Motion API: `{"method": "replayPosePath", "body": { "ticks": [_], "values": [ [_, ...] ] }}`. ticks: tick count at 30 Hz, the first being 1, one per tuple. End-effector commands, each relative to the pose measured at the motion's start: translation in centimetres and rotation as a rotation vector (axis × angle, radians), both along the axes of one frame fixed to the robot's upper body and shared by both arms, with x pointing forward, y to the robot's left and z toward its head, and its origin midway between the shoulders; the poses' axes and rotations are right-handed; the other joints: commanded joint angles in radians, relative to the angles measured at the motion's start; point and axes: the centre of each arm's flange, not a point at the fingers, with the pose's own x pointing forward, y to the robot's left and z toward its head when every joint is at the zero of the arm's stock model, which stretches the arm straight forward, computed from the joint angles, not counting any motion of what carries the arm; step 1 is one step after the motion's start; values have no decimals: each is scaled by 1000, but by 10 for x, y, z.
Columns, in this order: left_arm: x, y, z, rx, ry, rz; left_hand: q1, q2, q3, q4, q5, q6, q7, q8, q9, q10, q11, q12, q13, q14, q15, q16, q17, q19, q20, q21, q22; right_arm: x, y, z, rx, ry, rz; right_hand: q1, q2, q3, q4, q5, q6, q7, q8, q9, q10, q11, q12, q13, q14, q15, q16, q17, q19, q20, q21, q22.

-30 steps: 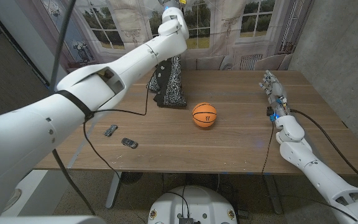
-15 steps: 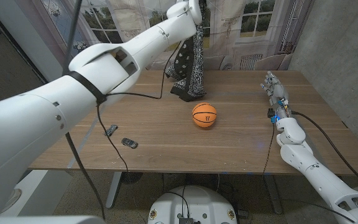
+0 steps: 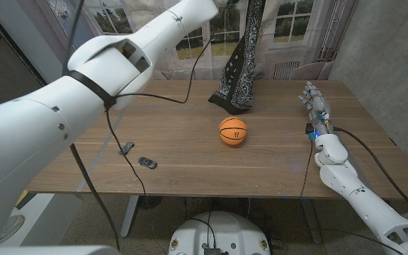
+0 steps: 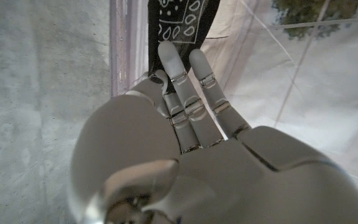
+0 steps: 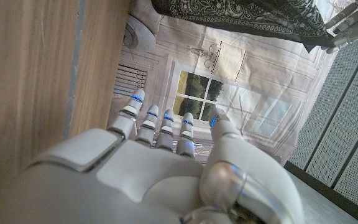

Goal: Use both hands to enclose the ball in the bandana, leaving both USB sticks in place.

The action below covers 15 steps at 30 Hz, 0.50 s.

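An orange ball [image 3: 233,132] sits mid-table. My left arm [image 3: 154,35] reaches up out of the head view, and its hand [image 4: 185,143] grips the top of the black patterned bandana [image 4: 179,22]. The bandana [image 3: 241,71] hangs in a long drape just behind the ball, its lower tip at or just above the tabletop. Two small dark USB sticks [image 3: 126,148] [image 3: 146,163] lie near the table's front left. My right hand [image 3: 314,103] stands at the table's right side, fingers apart, holding nothing. In the right wrist view, the right hand [image 5: 166,168] points toward the hanging bandana [image 5: 241,18].
The wooden table [image 3: 190,120] has bare surface around the ball. A black cable [image 3: 112,134] from my left arm trails over the left part of the table near the USB sticks. A printed window backdrop [image 3: 296,28] stands behind the table.
My left arm has swung to the right and higher, carrying the bandana from the table's back left up into a hanging drape behind the ball. The right hand has not moved.
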Motion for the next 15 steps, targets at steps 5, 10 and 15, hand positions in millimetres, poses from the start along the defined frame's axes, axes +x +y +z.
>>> {"method": "replayPosePath", "body": {
  "ticks": [5,10,15],
  "values": [
    [-34,21,23,220,168,-289,-7,8,15,2,8,-10,7,10,11,12,-17,167,508,-11,-28,-11,11,-19,-14,17,-5,-9,1,3,-50,43,-131,40,-16,18,-13,3,-1,-6,-10,4,-11,-11,-1,3,-7,-15,-3,1,2,-9,0,5],
    [-41,34,26,279,195,-270,-12,10,19,4,11,-26,8,14,28,2,-16,166,524,-23,-28,-22,17,-41,-4,27,-11,-15,2,3,-82,56,-194,77,-25,29,-26,3,-28,-7,-20,4,-37,-13,-11,3,-19,-20,-11,-2,-2,-6,-3,5],
    [-47,48,29,341,235,-194,-20,12,23,11,18,-46,3,19,52,-13,-25,169,547,-35,-27,-36,25,-65,2,37,-19,-20,4,4,-120,70,-250,108,-38,34,-32,1,-59,-6,-27,5,-68,-19,-20,3,-40,-16,-21,-4,-10,0,-8,4]
  ]
}}
